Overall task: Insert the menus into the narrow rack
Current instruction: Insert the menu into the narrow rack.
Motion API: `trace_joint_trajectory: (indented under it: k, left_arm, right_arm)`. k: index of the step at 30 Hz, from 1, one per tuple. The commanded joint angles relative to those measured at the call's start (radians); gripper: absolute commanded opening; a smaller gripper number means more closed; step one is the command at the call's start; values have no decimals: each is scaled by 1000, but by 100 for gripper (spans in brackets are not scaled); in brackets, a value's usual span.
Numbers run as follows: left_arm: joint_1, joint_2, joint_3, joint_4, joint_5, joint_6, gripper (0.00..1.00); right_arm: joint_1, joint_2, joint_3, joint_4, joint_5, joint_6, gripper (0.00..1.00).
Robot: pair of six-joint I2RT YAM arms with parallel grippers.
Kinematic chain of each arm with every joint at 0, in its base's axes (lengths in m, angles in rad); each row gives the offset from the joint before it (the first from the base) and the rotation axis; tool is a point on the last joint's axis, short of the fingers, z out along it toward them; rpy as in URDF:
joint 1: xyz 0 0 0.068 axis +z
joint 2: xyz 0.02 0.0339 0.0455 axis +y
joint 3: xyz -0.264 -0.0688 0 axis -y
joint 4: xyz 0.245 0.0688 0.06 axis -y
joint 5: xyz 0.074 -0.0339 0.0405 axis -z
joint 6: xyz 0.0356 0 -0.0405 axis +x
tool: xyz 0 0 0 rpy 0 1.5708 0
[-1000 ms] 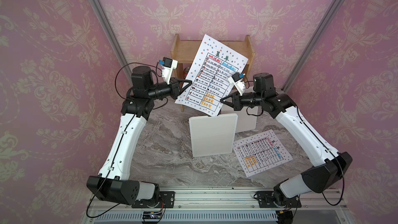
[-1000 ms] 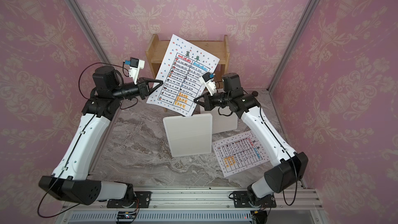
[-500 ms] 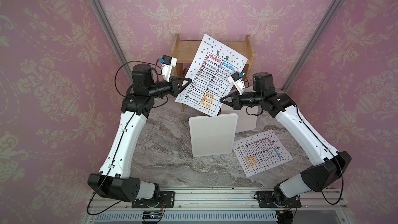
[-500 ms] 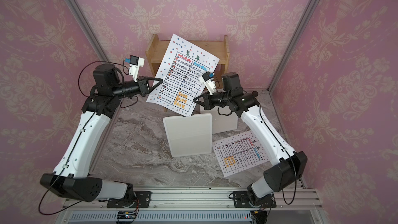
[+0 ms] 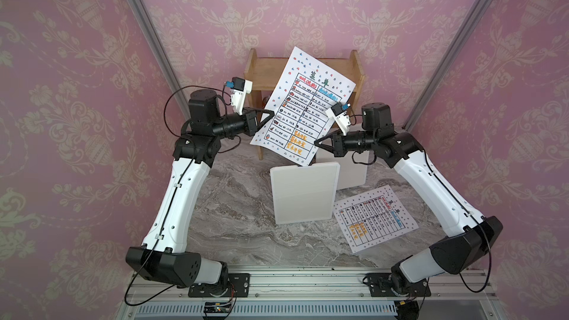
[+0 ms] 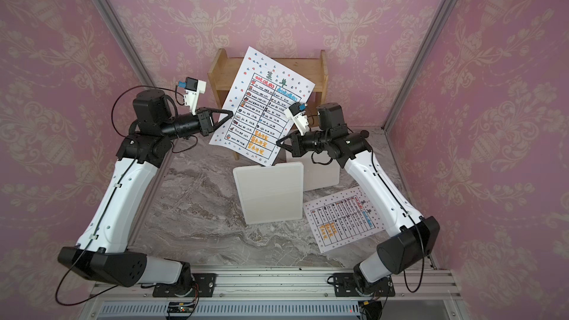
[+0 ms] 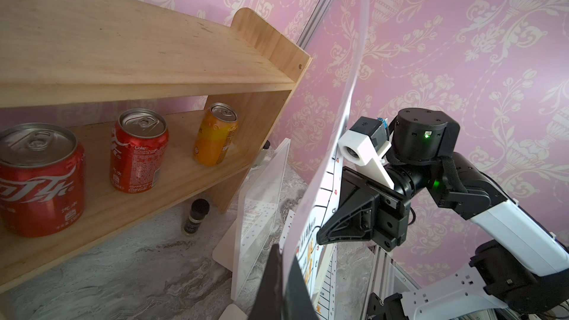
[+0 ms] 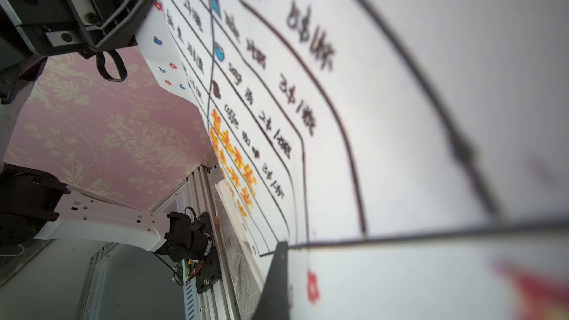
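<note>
Overhead, we saw left gripper (image 5: 271, 114) and right gripper (image 5: 317, 143) clamped on opposite edges of the tilted menu (image 5: 303, 109), its long axis slanting down toward the narrow rack (image 5: 303, 193) at centre frame. The second menu (image 5: 374, 218) lay flat, lower right.

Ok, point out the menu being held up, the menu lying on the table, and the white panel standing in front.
held menu (image 5: 303, 109): in a top view, middle of its ruled table.
table menu (image 5: 374, 218): in a top view, middle of the sheet.
white front panel (image 5: 303, 193): in a top view, centre of its face.
</note>
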Motion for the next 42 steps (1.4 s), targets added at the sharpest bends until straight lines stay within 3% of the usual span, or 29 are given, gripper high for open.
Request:
trace_joint_trajectory:
  k: [1, 42]
  left_arm:
    - [-7, 7, 37, -15, -32, -13, 0]
    - [-31, 58, 145, -189, -116, -71, 0]
  right_arm:
    - [-4, -17, 25, -32, -11, 1, 0]
    - [-4, 2, 30, -90, -9, 1, 0]
